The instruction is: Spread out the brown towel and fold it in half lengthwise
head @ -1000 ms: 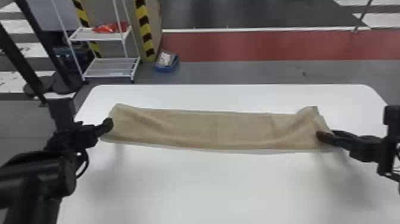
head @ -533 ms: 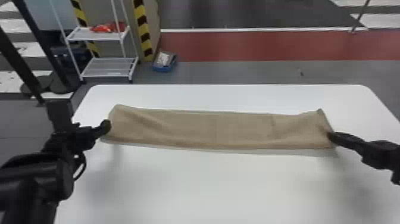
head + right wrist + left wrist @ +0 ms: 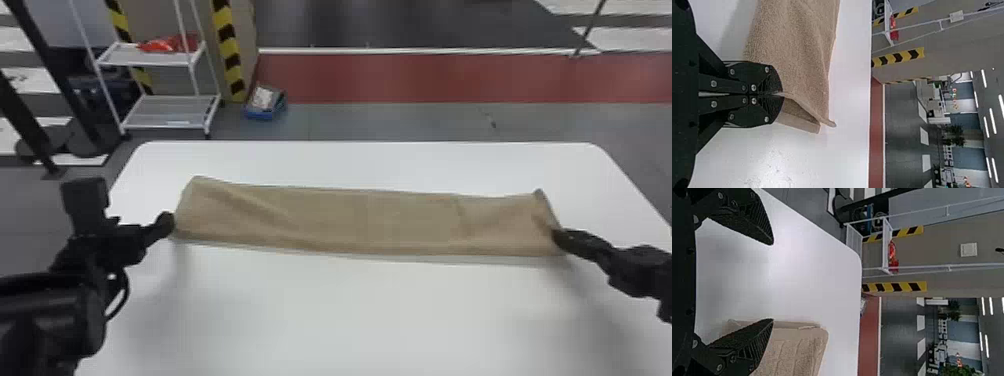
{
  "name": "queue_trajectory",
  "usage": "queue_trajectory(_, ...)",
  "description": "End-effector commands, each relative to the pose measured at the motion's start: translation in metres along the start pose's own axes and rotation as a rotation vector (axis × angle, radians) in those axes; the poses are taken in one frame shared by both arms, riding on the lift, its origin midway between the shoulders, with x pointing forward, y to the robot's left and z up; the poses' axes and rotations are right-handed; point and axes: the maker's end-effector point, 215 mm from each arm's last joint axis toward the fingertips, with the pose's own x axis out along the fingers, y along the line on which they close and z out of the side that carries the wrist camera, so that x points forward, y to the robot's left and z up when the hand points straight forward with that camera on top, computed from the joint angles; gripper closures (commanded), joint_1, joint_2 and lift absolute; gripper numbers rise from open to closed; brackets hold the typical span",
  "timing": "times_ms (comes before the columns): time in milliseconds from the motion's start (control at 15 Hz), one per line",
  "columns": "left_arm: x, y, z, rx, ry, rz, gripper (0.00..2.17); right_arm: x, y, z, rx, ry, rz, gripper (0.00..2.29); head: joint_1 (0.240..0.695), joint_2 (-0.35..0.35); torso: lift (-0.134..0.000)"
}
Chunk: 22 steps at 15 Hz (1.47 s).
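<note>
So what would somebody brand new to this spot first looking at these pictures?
Probably the brown towel, a long folded strip lying across the white table. Next, the black grippers at its two ends: the right gripper shut on one corner, the left gripper open by the other end. Behind the table, the yellow-and-black striped tape stands out beside a white shelf rack.

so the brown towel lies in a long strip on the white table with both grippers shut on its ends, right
Not both: the left wrist view shows the left gripper open, its fingers wide apart. The rest holds: the brown towel lies in a long strip on the white table, with the right gripper shut on its right end.
</note>
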Motion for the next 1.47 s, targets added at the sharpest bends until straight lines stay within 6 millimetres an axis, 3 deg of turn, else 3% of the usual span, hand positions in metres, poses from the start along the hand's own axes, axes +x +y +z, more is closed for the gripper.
queue_trajectory(0, -0.004, -0.005, -0.002, -0.007, -0.001, -0.02, 0.2, -0.007, -0.013, 0.003, -0.049, -0.005, -0.02, 1.24, 0.695, -0.003, -0.122)
queue_trajectory(467, -0.01, -0.048, -0.003, -0.132, 0.013, -0.217, 0.21, -0.011, -0.02, -0.004, -0.061, 0.016, -0.03, 1.24, 0.695, -0.061, -0.122)
queue_trajectory(600, -0.015, -0.061, -0.011, -0.16, 0.05, -0.287, 0.3, -0.012, -0.02, -0.006, -0.06, 0.019, -0.034, 1.24, 0.695, -0.078, -0.122)
queue_trajectory(733, -0.018, -0.067, -0.01, -0.175, 0.052, -0.314, 0.61, -0.013, -0.022, -0.007, -0.061, 0.023, -0.038, 1.24, 0.695, -0.091, -0.122)
queue_trajectory(1067, -0.026, -0.072, -0.018, -0.174, 0.1, -0.328, 1.77, -0.016, -0.028, -0.009, -0.056, 0.022, -0.051, 1.24, 0.695, -0.106, -0.122)
queue_trajectory(1400, -0.04, -0.063, -0.027, -0.169, 0.133, -0.301, 1.78, -0.02, -0.034, -0.01, -0.1, 0.01, -0.061, 1.24, 0.695, -0.12, -0.122)
